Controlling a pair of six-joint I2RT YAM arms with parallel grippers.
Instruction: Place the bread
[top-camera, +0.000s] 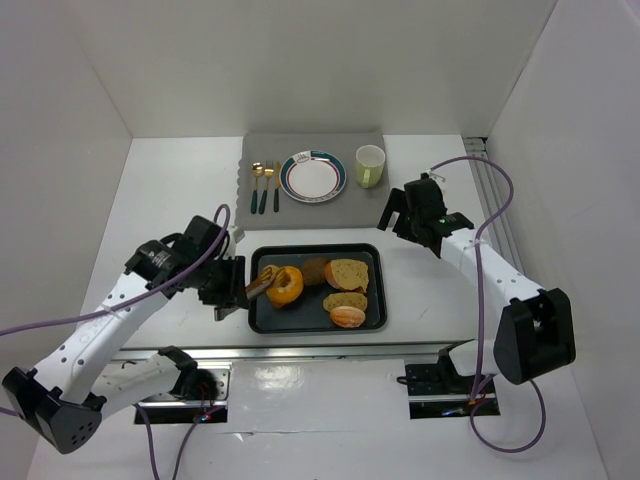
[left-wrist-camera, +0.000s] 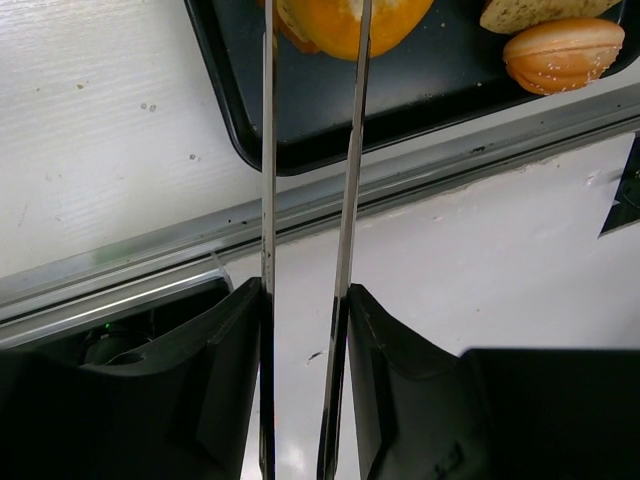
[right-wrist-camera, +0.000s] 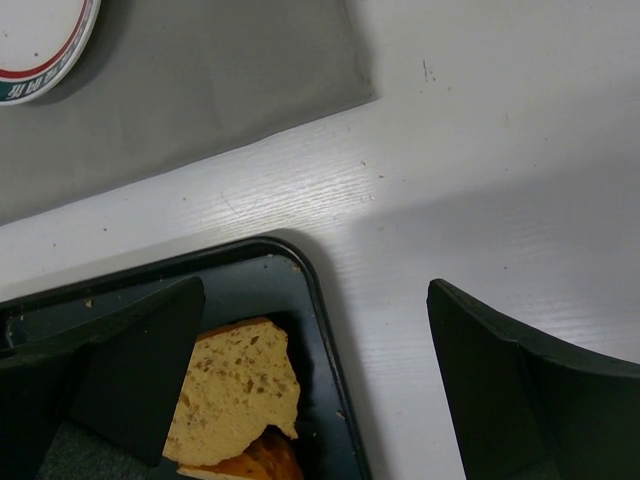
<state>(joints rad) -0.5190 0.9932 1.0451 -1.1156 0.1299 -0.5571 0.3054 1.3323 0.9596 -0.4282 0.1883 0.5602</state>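
Note:
The orange-yellow bagel ring (top-camera: 285, 285) lies at the left end of the dark tray (top-camera: 375, 290). The small oval tan slice (top-camera: 345, 300) lies right of the tray's middle. My left gripper (top-camera: 228, 288) is shut on metal tongs (top-camera: 258, 284) at the tray's left edge. In the left wrist view the gripper (left-wrist-camera: 305, 300) presses the two tong blades (left-wrist-camera: 268, 150), which run to the bagel (left-wrist-camera: 330, 20); their tips are cut off. My right gripper (top-camera: 400, 215) is open and empty above the table, by the tray's far right corner (right-wrist-camera: 320, 300).
The tray also holds a dark brown bun (top-camera: 316, 270), a bigger tan slice (top-camera: 350, 272) and a pink-and-cream bun (top-camera: 348, 317). Behind it a grey placemat (top-camera: 260, 150) carries a plate (top-camera: 313, 176), a pale green cup (top-camera: 370, 166) and cutlery (top-camera: 265, 185).

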